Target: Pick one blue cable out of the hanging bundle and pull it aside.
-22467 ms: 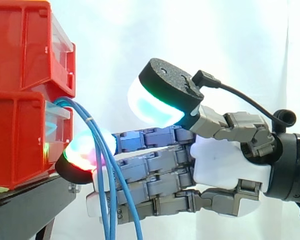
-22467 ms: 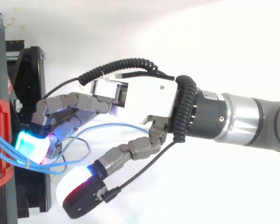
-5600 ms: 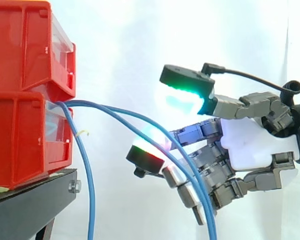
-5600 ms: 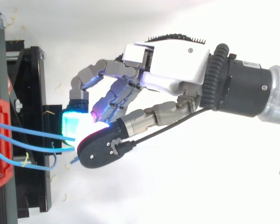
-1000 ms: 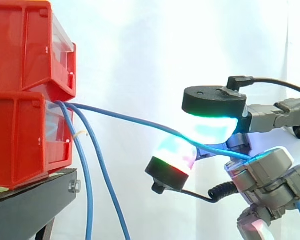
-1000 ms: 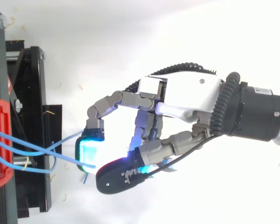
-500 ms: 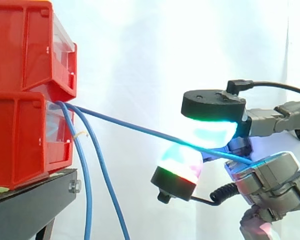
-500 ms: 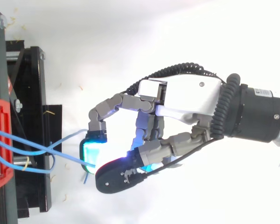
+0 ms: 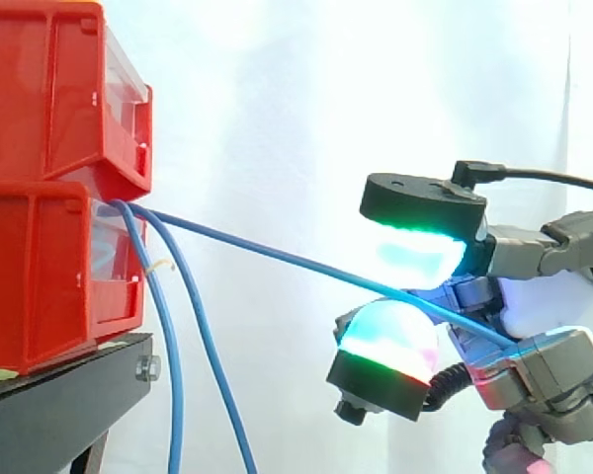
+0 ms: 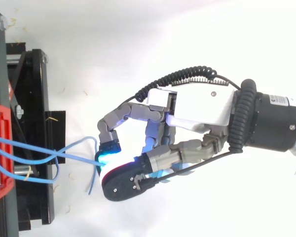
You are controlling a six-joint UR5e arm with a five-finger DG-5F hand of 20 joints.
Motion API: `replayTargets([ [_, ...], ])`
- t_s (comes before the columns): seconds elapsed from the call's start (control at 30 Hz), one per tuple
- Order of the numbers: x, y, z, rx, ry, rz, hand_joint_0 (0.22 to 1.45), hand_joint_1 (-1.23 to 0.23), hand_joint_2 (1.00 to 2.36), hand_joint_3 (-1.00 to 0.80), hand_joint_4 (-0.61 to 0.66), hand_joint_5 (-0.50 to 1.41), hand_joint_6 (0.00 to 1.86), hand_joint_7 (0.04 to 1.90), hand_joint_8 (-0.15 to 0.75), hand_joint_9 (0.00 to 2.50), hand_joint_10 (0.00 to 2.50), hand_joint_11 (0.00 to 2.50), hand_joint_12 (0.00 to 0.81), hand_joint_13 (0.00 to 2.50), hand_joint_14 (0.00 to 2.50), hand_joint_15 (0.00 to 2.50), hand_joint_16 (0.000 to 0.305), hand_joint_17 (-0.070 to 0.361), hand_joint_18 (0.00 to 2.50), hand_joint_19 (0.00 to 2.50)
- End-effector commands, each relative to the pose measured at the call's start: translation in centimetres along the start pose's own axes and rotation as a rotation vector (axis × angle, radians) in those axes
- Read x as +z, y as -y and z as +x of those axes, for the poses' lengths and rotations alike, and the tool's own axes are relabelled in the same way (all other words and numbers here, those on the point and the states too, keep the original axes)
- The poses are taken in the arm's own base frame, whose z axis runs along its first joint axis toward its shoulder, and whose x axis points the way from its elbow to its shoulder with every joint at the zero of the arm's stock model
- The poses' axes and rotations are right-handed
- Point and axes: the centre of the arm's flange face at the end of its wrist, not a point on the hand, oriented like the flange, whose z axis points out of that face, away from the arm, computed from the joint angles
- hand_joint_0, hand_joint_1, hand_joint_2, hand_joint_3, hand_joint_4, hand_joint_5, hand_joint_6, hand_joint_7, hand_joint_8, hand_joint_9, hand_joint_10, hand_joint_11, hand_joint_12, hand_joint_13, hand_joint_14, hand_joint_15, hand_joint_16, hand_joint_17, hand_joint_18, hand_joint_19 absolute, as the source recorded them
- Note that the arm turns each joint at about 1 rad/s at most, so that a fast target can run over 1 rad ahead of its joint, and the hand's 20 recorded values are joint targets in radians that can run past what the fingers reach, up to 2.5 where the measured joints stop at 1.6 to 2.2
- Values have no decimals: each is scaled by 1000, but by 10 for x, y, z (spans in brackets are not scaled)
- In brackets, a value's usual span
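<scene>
One blue cable taut from red bins into hand, pinched between curled fingertips (two other cables hang).

2 red bins stacked on black stand, left side; white curtain behind.

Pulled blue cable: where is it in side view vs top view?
Side view: pulled blue cable slants taut from the red bin down-right into the hand.
Top view: same cable runs from the left edge rightward to the hand's pinch, lower middle.
Shared landmark: the red bin it leaves.
</scene>
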Motion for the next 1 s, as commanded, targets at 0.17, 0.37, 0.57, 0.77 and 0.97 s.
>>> replayTargets([
  [0.17,-1,0,2,-12,0,3,451,-432,1000,-500,95,-53,857,1270,285,1611,23,1655,403,1836,4,1494,65,145,1162,753],
  [0.37,-1,0,2,-15,0,3,446,-512,1000,-500,106,-55,858,1256,292,1586,26,1649,402,1820,6,1464,65,146,1158,747],
  [0.57,-1,0,3,-14,0,3,460,-526,1000,-500,105,-57,859,1263,278,1571,25,1675,402,1791,7,1474,63,141,1133,760],
  [0.77,0,1,-3,12,9,4,401,-433,1000,-500,123,-64,846,1200,337,1536,24,1544,461,1773,9,1377,70,158,1175,730],
  [0.97,-1,3,-15,85,47,19,414,-437,1000,-500,136,-67,846,1176,331,1508,24,1511,452,1731,10,1367,69,155,1152,740],
])
